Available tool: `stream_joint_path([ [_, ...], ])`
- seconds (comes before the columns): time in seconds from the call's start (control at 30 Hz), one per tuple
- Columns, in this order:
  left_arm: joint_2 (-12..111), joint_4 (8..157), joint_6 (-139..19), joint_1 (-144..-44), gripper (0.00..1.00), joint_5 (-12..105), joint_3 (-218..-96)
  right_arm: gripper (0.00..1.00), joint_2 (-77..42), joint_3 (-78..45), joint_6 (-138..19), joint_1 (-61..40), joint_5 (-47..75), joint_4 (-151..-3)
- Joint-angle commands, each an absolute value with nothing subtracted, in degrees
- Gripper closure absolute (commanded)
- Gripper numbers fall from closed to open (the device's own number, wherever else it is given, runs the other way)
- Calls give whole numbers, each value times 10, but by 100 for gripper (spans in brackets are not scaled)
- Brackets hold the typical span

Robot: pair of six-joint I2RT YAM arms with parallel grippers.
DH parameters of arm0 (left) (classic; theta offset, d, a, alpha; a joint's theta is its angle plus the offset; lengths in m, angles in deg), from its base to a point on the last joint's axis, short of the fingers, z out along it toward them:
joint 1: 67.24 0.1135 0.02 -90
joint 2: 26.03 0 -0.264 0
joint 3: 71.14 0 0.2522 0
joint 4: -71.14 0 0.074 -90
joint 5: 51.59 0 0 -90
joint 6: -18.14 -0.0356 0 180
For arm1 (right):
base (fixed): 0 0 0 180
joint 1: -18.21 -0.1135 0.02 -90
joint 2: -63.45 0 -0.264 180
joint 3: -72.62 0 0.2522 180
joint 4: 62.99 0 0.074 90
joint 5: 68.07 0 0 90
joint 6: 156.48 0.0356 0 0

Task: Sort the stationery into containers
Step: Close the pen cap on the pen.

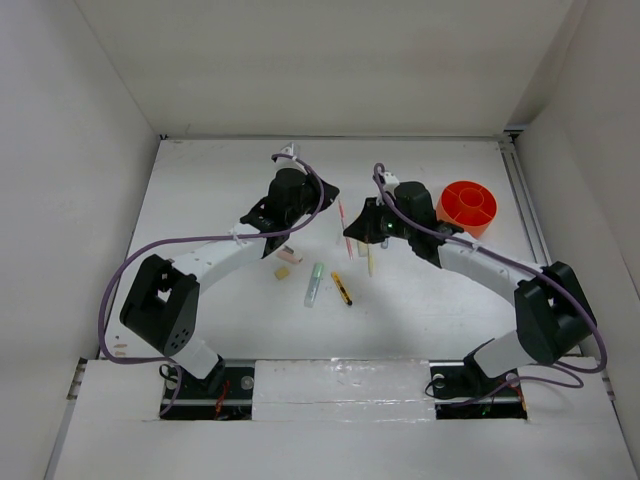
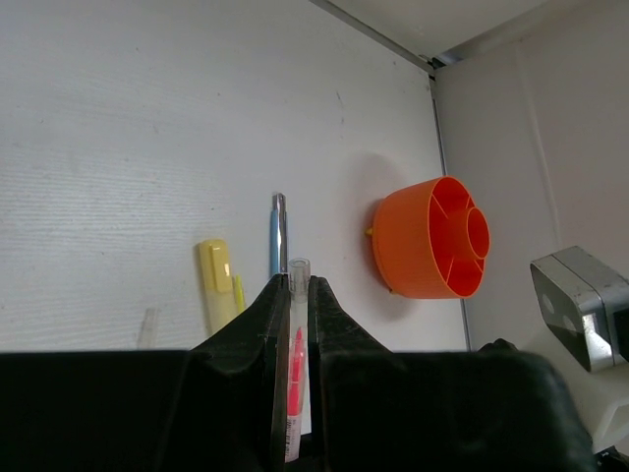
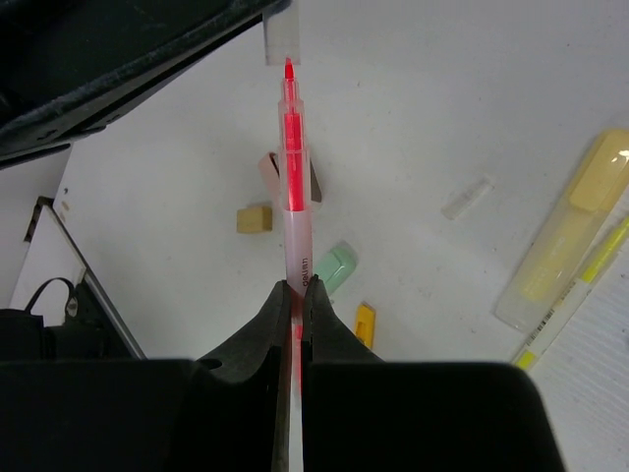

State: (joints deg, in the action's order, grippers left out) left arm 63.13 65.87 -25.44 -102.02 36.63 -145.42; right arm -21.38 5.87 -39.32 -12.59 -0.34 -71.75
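A red pen (image 1: 342,222) hangs between my two grippers at the table's middle. My right gripper (image 3: 298,285) is shut on its white barrel (image 3: 296,236). Its red tip (image 3: 288,71) sits at the mouth of a clear cap (image 3: 278,37). My left gripper (image 2: 295,281) is shut on that cap (image 2: 299,267), with red showing between the jaws. The orange pot (image 1: 470,226) stands at the back right, also in the left wrist view as the pot (image 2: 408,241), apart from both grippers.
On the table lie a pale green marker (image 1: 315,283), a yellow-black pen (image 1: 342,288), a pink eraser (image 1: 289,255) and a tan eraser (image 1: 282,272). A yellow marker (image 2: 216,285), a grey-blue pen (image 2: 277,231) and a thin yellow pen (image 3: 580,295) lie under the right arm. White walls enclose the table.
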Motion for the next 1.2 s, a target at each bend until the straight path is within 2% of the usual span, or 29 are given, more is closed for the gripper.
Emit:
stream_joint_path([
  [0.0,611,637,-252,-1020,100,369,-1458,100,-207,30,-402,-126,-3,-701],
  [1.0,605,542,-265,-1020,100,420,-1388,100,-226,-22,-418,-95,-8,-711],
  [1.17,612,532,-254,-1031,100,439,-1397,100,-237,-44,-401,-95,-17,-673],
])
